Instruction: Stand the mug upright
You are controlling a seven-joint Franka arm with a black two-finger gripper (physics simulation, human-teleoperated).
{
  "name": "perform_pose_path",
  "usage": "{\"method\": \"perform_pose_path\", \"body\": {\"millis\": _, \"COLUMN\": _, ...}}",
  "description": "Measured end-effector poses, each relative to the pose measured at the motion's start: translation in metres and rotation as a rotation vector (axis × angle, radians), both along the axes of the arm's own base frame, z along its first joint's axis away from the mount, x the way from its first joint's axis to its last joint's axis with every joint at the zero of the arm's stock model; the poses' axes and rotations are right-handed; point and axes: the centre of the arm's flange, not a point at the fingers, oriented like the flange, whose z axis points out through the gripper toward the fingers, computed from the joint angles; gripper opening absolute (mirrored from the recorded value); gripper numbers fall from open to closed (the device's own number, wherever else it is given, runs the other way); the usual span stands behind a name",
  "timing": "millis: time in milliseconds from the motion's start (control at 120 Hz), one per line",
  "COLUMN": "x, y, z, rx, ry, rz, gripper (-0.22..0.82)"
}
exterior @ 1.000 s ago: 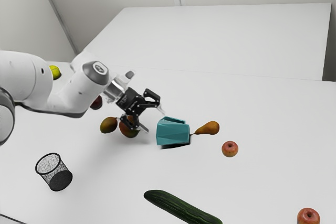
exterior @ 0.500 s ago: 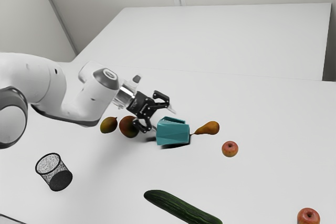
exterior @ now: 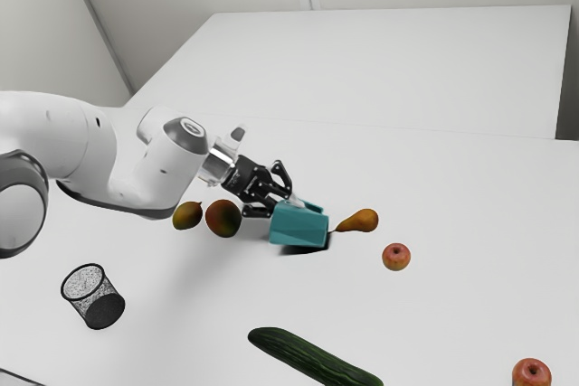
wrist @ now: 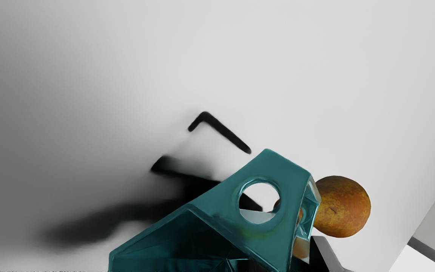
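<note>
My gripper [exterior: 280, 206] is at the teal mug [exterior: 299, 226], at the mug's end toward the arm. The mug lies on its side with its handle side up, its lower edge just above its dark shadow. In the wrist view the mug [wrist: 274, 241] spans the space of my gripper [wrist: 217, 264]; one dark finger [wrist: 321, 255] lies against its side, while the other is hidden behind the mug. The gripper is shut on the mug. A round hole shows through the teal wall.
Just beyond the mug lies a pear [exterior: 359, 221], with an apple [exterior: 396, 257] farther toward the exterior view's right. Two mangoes [exterior: 223, 218] lie beneath the forearm. A mesh cup [exterior: 93, 296], a cucumber [exterior: 312, 356] and another apple [exterior: 531, 374] are nearer that camera.
My hand went toward the exterior view's right and down to the mug, then its fingers drew together on it. The mug has shifted slightly and tilted a little.
</note>
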Motion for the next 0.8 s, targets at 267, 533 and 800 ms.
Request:
{"method": "perform_pose_path", "body": {"millis": 267, "x": -0.002, "y": -0.006, "z": 0.015, "rx": -0.006, "ry": -0.024, "rz": -0.01, "gripper": -0.15}}
{"method": "perform_pose_path", "body": {"millis": 533, "x": -0.003, "y": -0.008, "z": 0.051, "rx": 0.033, "ry": -0.077, "rz": -0.065, "gripper": -0.18}}
{"method": "perform_pose_path", "body": {"millis": 800, "x": -0.009, "y": -0.011, "z": 0.082, "rx": 0.243, "ry": -0.097, "rz": -0.234, "gripper": -0.18}}
